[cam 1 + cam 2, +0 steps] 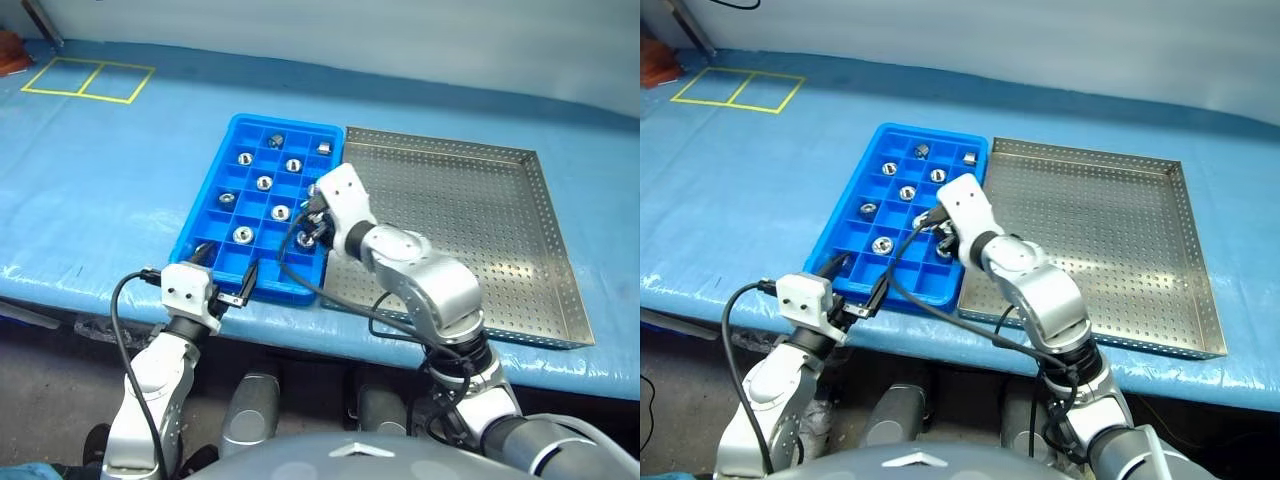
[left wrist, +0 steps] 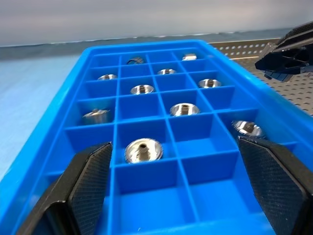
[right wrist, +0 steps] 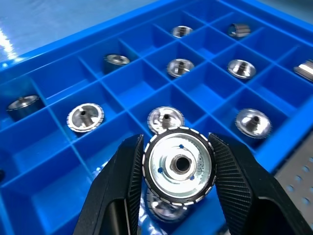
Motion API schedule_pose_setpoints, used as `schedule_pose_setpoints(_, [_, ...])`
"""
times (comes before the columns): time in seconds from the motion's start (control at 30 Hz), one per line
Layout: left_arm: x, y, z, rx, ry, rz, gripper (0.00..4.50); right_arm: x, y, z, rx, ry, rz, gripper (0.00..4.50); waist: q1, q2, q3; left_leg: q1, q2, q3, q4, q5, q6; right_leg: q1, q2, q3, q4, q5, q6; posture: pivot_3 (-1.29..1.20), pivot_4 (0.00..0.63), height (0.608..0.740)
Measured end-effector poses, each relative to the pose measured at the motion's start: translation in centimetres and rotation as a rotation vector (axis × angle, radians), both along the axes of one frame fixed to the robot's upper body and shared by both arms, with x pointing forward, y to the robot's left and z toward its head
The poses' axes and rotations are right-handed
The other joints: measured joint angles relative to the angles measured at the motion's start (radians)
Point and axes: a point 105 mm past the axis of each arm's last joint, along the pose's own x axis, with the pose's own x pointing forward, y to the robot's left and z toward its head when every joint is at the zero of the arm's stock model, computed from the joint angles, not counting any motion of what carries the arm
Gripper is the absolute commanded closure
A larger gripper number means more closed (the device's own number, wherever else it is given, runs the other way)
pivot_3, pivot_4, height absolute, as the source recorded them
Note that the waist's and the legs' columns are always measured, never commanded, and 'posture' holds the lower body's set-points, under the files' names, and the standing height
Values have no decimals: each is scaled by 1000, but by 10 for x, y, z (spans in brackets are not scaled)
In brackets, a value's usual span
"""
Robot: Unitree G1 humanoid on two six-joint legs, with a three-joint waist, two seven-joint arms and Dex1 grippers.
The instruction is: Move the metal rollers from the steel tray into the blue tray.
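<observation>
The blue tray lies on the table with the steel tray right beside it on the right. Several metal rollers sit singly in the blue tray's compartments. My right gripper hovers over the blue tray's near right part, shut on one metal roller held face-on between its fingers. My left gripper stands open at the blue tray's near edge, level, with nothing between its fingers.
The table wears a blue cover, and its front edge runs just below the trays. Yellow tape squares mark the far left. A reddish object lies at the far left corner. A black cable loops from my left wrist.
</observation>
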Motion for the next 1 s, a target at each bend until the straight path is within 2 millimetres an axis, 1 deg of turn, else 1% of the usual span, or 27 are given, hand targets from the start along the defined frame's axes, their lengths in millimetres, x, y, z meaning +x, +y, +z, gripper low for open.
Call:
schedule_pose_setpoints(0.07, [-3,1,0,0,0,8,0,-5,12,-6,-5,4,62,2725,13,0,0,0,0,0,0,0,0,-1,0,0,0,0,0,383,150,740])
schedule_pose_setpoints(0.17, [-5,1,0,-1,3,13,0,-11,21,-12,-9,7,111,2725,31,0,0,0,0,0,0,0,-1,-2,0,-1,0,0,0,382,150,740])
schedule_pose_setpoints(0.37, [-5,1,1,-3,-1,19,0,-16,18,-29,-18,55,120,2725,53,0,0,-3,0,1,-1,-1,-1,-9,0,-1,0,0,0,356,150,740])
schedule_pose_setpoints(0.47, [-2,-2,4,-5,-16,3,0,-20,13,-40,-30,98,109,2725,59,0,0,-3,0,1,-2,-1,-1,-9,0,-1,0,-1,-1,340,150,740])
schedule_pose_setpoints(0.53, [0,-4,6,-5,-24,-13,0,-23,10,-42,-24,119,107,1997,60,0,0,-3,0,2,-2,-1,-1,-9,0,0,0,-1,-1,332,150,740])
schedule_pose_setpoints(0.57, [0,-5,7,-5,-27,-17,0,-25,10,-42,-20,128,112,1820,60,0,0,-2,0,2,-2,-1,-1,-9,0,0,0,-1,-1,324,150,740])
schedule_pose_setpoints(0.77, [3,-9,10,2,-36,-45,0,-22,-1,-40,-11,137,58,8,57,-1,-1,-2,0,2,-2,-1,-1,-9,0,0,0,-1,-1,296,150,740])
schedule_pose_setpoints(0.93, [6,-4,16,18,-54,-69,0,-23,-7,-33,40,133,43,8,46,-1,0,-3,1,2,-3,0,-1,-6,0,0,1,-1,-1,256,150,740])
schedule_pose_setpoints(1.0, [9,3,20,20,-59,-74,0,-20,-14,-20,83,95,26,8,43,-1,0,-3,1,2,-3,0,-1,-6,0,0,1,-1,-1,236,150,740])
